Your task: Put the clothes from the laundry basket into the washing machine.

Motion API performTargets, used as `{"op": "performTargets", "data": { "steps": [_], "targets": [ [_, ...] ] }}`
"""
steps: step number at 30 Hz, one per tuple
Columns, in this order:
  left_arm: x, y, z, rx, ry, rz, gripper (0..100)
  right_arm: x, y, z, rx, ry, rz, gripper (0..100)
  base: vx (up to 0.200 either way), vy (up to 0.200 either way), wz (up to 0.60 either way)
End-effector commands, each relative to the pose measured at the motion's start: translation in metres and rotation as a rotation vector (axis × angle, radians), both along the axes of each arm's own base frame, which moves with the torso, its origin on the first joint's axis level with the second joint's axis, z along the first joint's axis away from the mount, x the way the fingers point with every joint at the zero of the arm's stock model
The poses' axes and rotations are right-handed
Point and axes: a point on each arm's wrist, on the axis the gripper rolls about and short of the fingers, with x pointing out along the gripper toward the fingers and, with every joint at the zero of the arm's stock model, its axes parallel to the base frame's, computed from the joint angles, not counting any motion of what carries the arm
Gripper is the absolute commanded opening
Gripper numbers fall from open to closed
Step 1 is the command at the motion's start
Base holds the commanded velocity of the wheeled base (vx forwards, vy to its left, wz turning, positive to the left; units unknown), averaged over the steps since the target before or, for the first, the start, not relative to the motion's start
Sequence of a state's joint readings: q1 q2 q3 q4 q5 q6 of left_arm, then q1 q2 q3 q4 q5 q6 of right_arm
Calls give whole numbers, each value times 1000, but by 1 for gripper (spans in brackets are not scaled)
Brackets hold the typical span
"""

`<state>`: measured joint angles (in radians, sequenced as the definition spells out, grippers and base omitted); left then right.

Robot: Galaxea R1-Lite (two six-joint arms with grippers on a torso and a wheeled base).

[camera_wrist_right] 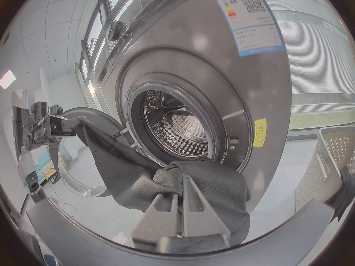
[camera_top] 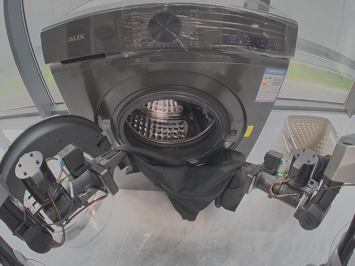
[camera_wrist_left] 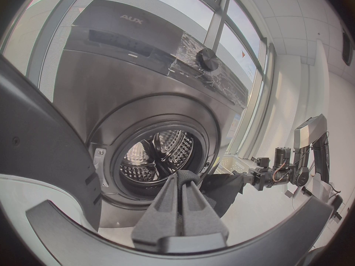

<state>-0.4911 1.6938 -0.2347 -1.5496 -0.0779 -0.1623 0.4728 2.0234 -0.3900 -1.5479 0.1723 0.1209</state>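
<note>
A black garment (camera_top: 188,178) hangs stretched between my two grippers, just below the open mouth of the washing machine (camera_top: 170,126). My left gripper (camera_top: 120,153) is shut on its left end, beside the hinge of the open door (camera_top: 48,137). My right gripper (camera_top: 244,166) is shut on the right end. In the left wrist view the closed fingers (camera_wrist_left: 192,207) pinch the dark cloth (camera_wrist_left: 186,176) in front of the drum (camera_wrist_left: 157,154). In the right wrist view the garment (camera_wrist_right: 218,189) bunches at the fingers (camera_wrist_right: 199,211) and sags toward the other gripper (camera_wrist_right: 68,124).
A cream perforated laundry basket (camera_top: 308,133) stands on the floor right of the machine, also seen as the basket (camera_wrist_right: 329,163) with a dark item at its edge. The round door swings out to the left. Pale tiled floor (camera_top: 155,229) lies in front.
</note>
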Motion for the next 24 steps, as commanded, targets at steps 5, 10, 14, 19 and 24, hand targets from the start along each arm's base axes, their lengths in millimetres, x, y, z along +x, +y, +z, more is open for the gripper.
{"op": "performTargets", "data": {
  "steps": [5, 10, 14, 19, 24],
  "targets": [
    [3, 16, -9, 22, 37, 60, 0, -5, -4, 16, 28, -47, -6, 0, 0, 0, 0],
    [8, 25, -9, 32, 31, 59, 0, -7, -1, 18, 31, -50, 5, 0, 0, 0, 0],
    [3, 23, -22, 63, 92, 22, 0, 1, 2, 24, 50, -81, -43, 0, 0, 0, 0],
    [-8, 22, -56, 186, 218, -31, 0, 8, 11, 34, 114, -106, -77, 0, 0, 0, 0],
    [-17, 26, -79, 264, 325, -72, 0, 8, 12, 39, 144, -108, -73, 0, 0, 0, 0]
  ]
}}
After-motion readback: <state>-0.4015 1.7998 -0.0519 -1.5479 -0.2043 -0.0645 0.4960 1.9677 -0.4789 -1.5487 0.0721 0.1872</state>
